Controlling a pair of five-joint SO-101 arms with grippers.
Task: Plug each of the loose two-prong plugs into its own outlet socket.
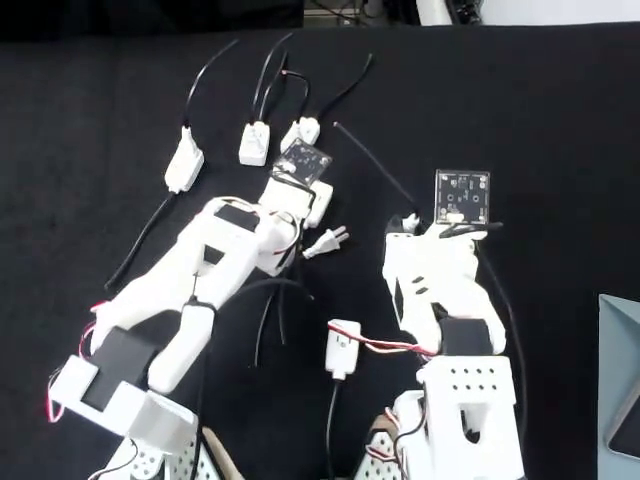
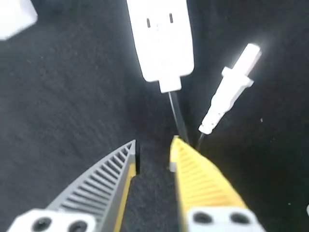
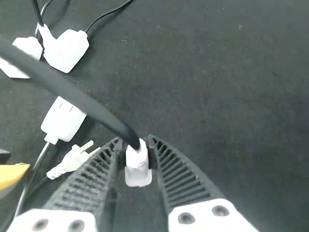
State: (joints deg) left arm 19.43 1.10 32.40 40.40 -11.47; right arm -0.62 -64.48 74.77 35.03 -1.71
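Right wrist view finds the right tool (image 3: 134, 140) clamped on a white two-prong plug (image 3: 137, 170), with its black cord (image 3: 72, 92) running away past the tips over the table (image 3: 231, 72). The prongs of this plug are hidden. The left tool (image 2: 152, 147) hangs with its tips slightly apart and nothing between them. A white socket (image 2: 161, 38) lies just ahead of those tips, both slots bare, and a second, loose plug (image 2: 227, 94) lies just beside it on the yellow finger's side. The step in hand appears to be taking hold of the socket with the left tool while the right tool holds the plug still. Plugging it in well likely means squaring the prongs with the slots before pushing, keeping the cord slack, and letting the left tool steady the socket body so it cannot slide. Off the right tool's outer side, a grey tray (image 1: 620, 370) sits at the table's edge, and its contents cannot be made out.
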